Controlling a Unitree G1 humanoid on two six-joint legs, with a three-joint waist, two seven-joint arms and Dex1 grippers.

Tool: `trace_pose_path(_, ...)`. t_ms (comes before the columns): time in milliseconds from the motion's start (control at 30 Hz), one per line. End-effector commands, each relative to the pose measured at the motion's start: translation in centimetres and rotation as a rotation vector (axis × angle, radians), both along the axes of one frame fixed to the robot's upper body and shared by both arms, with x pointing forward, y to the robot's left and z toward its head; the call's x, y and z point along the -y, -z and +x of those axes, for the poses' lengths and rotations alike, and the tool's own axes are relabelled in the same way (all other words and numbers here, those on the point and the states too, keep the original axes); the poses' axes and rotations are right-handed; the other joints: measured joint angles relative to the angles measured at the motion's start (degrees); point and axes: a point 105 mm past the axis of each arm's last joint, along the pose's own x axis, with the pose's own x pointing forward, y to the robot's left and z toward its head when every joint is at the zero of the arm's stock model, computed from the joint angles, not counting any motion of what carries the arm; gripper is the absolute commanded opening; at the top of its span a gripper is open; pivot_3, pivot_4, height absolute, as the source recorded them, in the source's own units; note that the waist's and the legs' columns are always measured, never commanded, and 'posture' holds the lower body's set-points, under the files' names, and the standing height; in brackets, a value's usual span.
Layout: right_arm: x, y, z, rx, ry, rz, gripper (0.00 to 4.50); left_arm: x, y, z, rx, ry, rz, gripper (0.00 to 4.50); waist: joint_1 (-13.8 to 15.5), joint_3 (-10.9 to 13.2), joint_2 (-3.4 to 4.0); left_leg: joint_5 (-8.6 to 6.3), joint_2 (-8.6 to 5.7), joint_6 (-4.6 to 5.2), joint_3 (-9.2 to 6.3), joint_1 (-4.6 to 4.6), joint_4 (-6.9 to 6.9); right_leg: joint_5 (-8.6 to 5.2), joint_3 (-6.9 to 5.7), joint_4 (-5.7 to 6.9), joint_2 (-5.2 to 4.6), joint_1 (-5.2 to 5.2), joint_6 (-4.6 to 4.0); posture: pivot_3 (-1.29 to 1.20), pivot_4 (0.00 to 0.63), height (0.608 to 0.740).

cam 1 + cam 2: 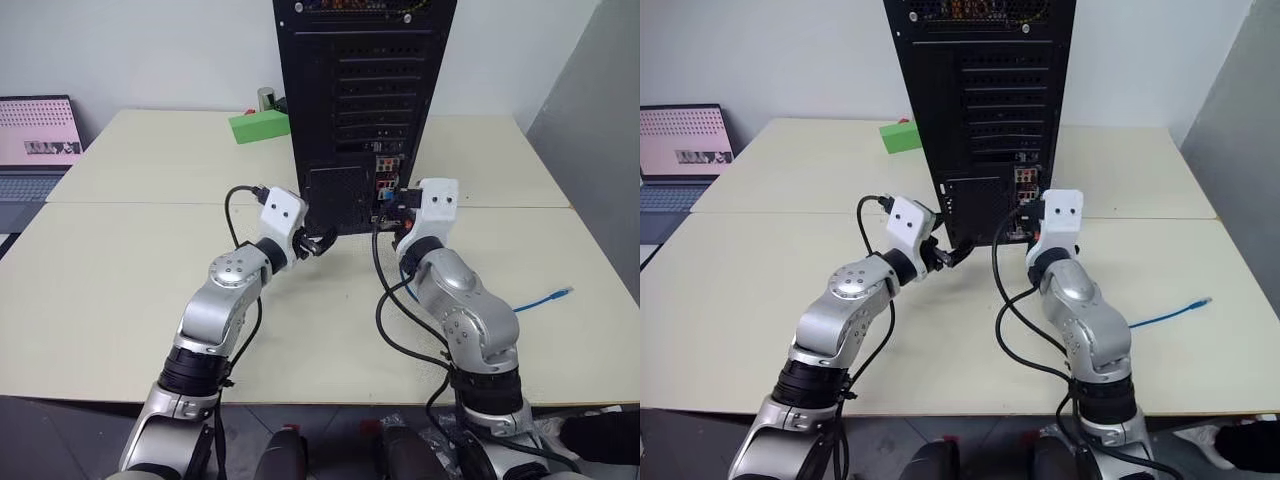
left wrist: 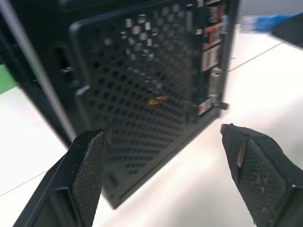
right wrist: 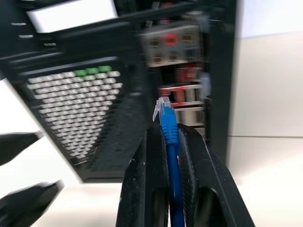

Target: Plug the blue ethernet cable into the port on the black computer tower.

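Right hand (image 3: pixel 169 137) grips blue ethernet cable (image 3: pixel 166 124) near tower (image 1: pixel 365 110) | left hand (image 2: pixel 163 165) open

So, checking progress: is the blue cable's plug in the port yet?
Out. The plug sticks up from the shut right gripper, short of the tower's connectors.

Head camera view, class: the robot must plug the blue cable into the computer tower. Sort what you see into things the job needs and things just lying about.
Needed:
- blue cable, pinched in the shut right gripper
- computer tower
- column of ports
- left gripper, open beside the tower

Lying about:
- green block
- laptop
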Motion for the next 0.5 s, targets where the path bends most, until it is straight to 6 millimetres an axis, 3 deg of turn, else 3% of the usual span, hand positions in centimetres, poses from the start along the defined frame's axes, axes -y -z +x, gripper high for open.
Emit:
trace_pose_path(33,-0.2,-1.3,0.4,0.049,0.004,0.008,0.03,0.6,-1.3,-0.8,0.044,0.054,-0.022,3.91,0.0,0.0,0.0,0.0,0.0,0.0,0.0,0.0,-0.01,0.0,0.0,0.0,0.0,0.0,0.0,0.0,0.15,0.74)
trace_pose_path(500,-1.5,-1.8,0.7,0.053,-0.067,0.006,0.03,1.1,-1.4,-1.3,0.069,0.086,0.0,3.91,0.0,0.0,0.0,0.0,0.0,0.01,0.01,0.0,-0.02,0.0,0.01,0.0,0.0,-0.02,0.0,0.0,0.15,0.74)
